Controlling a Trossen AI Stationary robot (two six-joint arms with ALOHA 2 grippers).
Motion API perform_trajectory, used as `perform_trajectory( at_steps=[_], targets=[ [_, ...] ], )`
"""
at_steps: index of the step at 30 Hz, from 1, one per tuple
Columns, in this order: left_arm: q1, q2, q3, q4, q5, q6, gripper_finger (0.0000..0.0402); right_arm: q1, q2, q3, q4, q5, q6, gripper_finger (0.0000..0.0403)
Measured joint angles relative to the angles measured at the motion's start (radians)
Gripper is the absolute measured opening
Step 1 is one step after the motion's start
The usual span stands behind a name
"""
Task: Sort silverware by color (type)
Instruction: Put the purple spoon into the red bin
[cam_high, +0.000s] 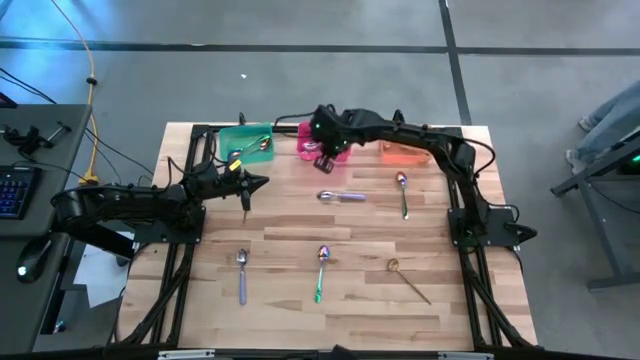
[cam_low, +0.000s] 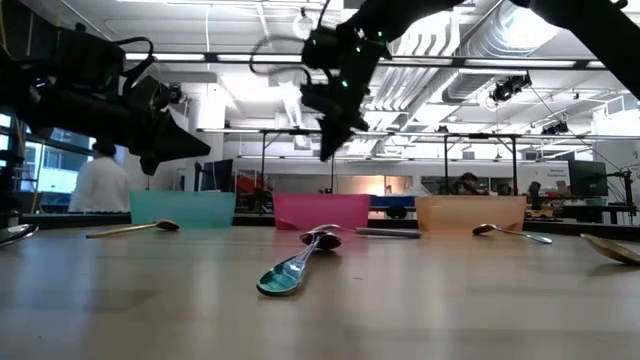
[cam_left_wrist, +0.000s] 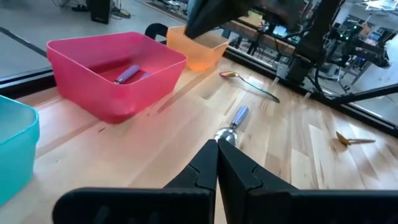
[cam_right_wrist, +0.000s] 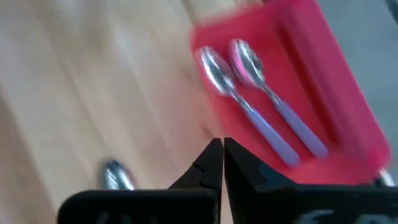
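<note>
My left gripper (cam_high: 264, 182) hovers shut and empty above the table in front of the teal bin (cam_high: 245, 140), which holds green-handled spoons (cam_high: 262, 146). A gold-handled spoon (cam_high: 245, 206) lies flat just beside and below it. My right gripper (cam_high: 325, 160) hangs shut and empty at the near edge of the pink bin (cam_right_wrist: 348, 106), where two lavender-handled spoons (cam_right_wrist: 261, 106) lie side by side. A lavender spoon (cam_high: 340, 197) lies on the table near the pink bin.
An orange bin (cam_high: 405, 152) stands at the far right. Lying flat on the table are a green spoon (cam_high: 403, 195), a lavender spoon (cam_high: 242, 275), another green spoon (cam_high: 320, 272) and a gold spoon (cam_high: 408, 280). Bare wood lies between them.
</note>
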Motion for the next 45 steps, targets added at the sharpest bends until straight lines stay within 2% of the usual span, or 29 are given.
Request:
perform_trajectory(
  at_steps=[4, 8, 15, 20, 26, 31, 35, 40, 45],
  targets=[
    [0.0, 0.0, 0.0, -0.01, 0.0, 0.016, 0.0, 0.013, -0.001, -0.016, -0.095, -0.02, -0.055, 0.0004],
    [0.0, 0.0, 0.0, -0.011, 0.0, 0.024, 0.0, 0.058, 0.0, -0.05, -0.155, -0.023, -0.073, 0.0038],
    [0.0, 0.0, 0.0, -0.047, 0.001, 0.033, 0.0, 0.117, -0.002, -0.181, -0.051, -0.031, -0.09, 0.0131],
    [0.0, 0.0, 0.0, -0.058, 0.001, 0.034, 0.0, 0.116, -0.002, -0.286, -0.012, -0.043, -0.011, 0.0161],
    [0.0, 0.0, 0.0, -0.06, 0.002, 0.052, 0.0, 0.122, -0.002, -0.378, 0.053, -0.059, 0.009, 0.0162],
    [0.0, 0.0, 0.0, -0.061, 0.002, 0.052, 0.0, 0.138, -0.002, -0.399, 0.164, -0.054, -0.115, 0.0162],
    [0.0, 0.0, 0.0, -0.063, 0.002, 0.052, 0.0, 0.142, 0.0, -0.399, 0.221, -0.078, -0.146, 0.0155],
    [0.0, 0.0, 0.0, -0.068, 0.002, 0.052, 0.0, 0.135, 0.017, -0.4, 0.226, -0.105, -0.145, 0.0115],
    [0.0, 0.0, 0.0, -0.083, 0.002, 0.058, 0.0, 0.137, 0.024, -0.399, 0.207, -0.106, -0.144, 0.0045]
  ],
)
